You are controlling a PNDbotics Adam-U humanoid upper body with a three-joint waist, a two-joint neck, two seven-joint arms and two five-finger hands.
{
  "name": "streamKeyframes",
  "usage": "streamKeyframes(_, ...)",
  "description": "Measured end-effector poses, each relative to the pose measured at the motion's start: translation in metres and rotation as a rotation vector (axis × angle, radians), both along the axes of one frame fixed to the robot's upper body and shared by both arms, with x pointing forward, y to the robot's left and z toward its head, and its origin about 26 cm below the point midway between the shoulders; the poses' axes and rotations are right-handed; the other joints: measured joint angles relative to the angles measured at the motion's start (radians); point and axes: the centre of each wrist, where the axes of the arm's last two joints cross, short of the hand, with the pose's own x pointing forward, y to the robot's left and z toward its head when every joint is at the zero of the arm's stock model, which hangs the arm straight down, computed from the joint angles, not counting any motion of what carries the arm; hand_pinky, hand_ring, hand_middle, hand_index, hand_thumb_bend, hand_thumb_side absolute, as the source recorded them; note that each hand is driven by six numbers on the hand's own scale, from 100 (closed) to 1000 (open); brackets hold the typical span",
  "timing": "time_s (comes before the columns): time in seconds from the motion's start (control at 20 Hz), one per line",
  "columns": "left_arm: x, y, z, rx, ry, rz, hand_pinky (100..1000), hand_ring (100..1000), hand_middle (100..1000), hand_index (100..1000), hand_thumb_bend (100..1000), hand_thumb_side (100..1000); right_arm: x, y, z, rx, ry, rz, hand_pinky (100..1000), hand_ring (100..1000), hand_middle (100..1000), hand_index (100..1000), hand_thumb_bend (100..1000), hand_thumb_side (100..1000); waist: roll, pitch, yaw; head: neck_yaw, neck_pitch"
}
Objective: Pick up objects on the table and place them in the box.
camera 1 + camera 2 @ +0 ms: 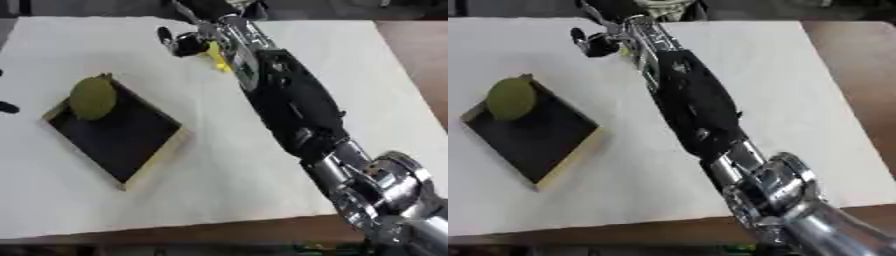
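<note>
Here: white tabletop (219, 190); black box (118, 131) holding a green ball (92, 97); right robot hand (182, 42) at far edge, grip unclear, beside something yellow (217, 56).

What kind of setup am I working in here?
Probably a lab or test bench: a table covered in white, one shallow black box holding a green round thing, and little else.

Forearm (293, 107): glossy black shell, long and bulging
Elbow joint (389, 182): polished silver metal, round housings
Wrist: silver links
Right hand (184, 42): black
</note>
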Motion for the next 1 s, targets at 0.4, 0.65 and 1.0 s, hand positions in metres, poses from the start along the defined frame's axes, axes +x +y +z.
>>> streamKeyframes(0.4,0.0,0.0,-0.001,0.01,0.01,-0.006,527,873,680,789,100,688,0.016,-0.042,-0.023,0.109,0.091,-0.331,789,711,818,961,100,414,0.003,0.001,0.002,-0.008,0.0)
streamKeyframes(0.65,0.0,0.0,-0.002,0.012,0.016,-0.007,527,874,681,790,100,690,0.017,-0.051,-0.044,0.101,0.147,-0.441,802,759,853,968,100,451,0.003,0.001,0.006,-0.017,0.0)
streamKeyframes(1.0,0.0,0.0,-0.002,0.015,0.015,-0.011,527,875,681,791,100,691,0.017,-0.055,-0.057,0.091,0.185,-0.486,830,829,872,965,100,565,0.002,0.004,0.013,-0.025,0.0)
